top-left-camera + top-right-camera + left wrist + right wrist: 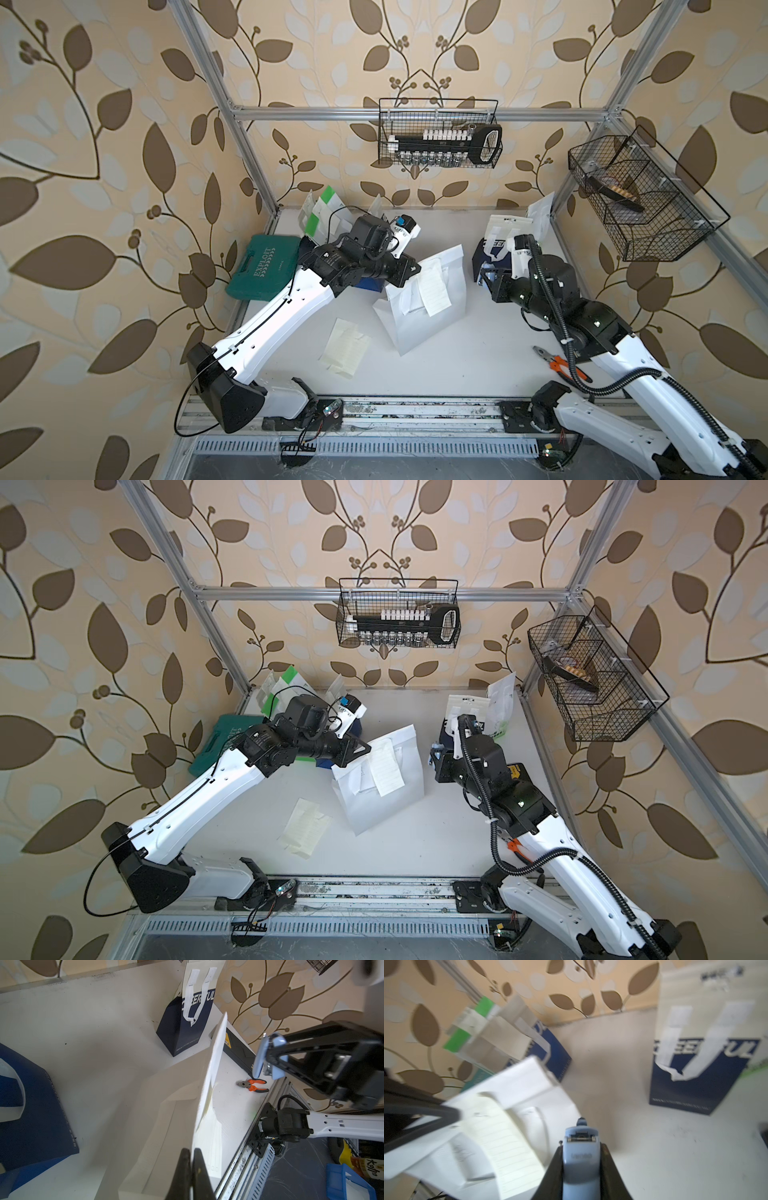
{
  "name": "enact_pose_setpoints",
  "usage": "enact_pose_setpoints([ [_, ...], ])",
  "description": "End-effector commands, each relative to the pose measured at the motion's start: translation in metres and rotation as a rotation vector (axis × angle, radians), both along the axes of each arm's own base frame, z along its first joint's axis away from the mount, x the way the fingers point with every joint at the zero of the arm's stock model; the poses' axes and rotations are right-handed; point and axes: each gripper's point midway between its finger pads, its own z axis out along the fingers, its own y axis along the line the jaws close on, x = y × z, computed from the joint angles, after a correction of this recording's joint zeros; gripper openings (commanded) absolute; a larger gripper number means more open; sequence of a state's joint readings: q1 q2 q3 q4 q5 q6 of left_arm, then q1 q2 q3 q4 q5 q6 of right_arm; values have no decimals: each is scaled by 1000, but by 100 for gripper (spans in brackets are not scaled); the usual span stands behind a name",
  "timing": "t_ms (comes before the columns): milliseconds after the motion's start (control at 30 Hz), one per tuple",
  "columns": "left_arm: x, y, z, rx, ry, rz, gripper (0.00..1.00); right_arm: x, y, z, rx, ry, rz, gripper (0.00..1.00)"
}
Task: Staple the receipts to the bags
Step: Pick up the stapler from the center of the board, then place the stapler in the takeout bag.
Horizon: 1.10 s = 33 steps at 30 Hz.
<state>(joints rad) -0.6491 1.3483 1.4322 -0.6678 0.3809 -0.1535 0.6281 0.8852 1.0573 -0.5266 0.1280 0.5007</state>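
Observation:
A plain white bag (419, 316) lies tilted mid-table, and one receipt (434, 291) rests on its face. My left gripper (409, 272) is shut on the bag's upper edge, right beside the receipt's top; the left wrist view shows the thin sheet (214, 1068) pinched between the shut jaws of the left gripper (192, 1150). My right gripper (484, 276) is shut on the light-blue stapler (580, 1153), held a short way right of the bag and pointing at it. Loose receipts (345, 347) lie on the table in front. A navy bag (494, 249) stands behind the right gripper.
Green-and-white bags (320, 216) lean at the back left, and a blue bag (370, 284) lies under the left arm. A teal case (262, 266) sits at the left edge. Orange pliers (557, 365) lie under the right arm. Wire baskets (440, 133) hang on the walls.

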Motion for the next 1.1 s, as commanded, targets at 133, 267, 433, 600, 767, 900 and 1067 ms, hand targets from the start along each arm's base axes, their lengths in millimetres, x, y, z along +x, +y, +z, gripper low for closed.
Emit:
enact_pose_setpoints([
  [133, 2, -3, 26, -71, -30, 35, 0, 15, 79, 90, 181, -288, 121, 0],
  [267, 2, -1, 24, -66, -21, 46, 0, 32, 99, 94, 231, -303, 122, 0],
  [433, 0, -1, 25, -73, -14, 43, 0, 47, 112, 82, 202, -284, 113, 0],
  [600, 0, 0, 26, -68, -24, 43, 0, 52, 117, 69, 155, -240, 114, 0],
  [767, 2, -1, 26, -65, -28, 47, 0, 51, 117, 60, 127, -210, 115, 0],
  [900, 1, -2, 30, -77, -34, 40, 0, 53, 119, 50, 79, -188, 108, 0],
  [1067, 0, -2, 30, -77, -35, 33, 0, 53, 125, 43, 51, -164, 120, 0],
])
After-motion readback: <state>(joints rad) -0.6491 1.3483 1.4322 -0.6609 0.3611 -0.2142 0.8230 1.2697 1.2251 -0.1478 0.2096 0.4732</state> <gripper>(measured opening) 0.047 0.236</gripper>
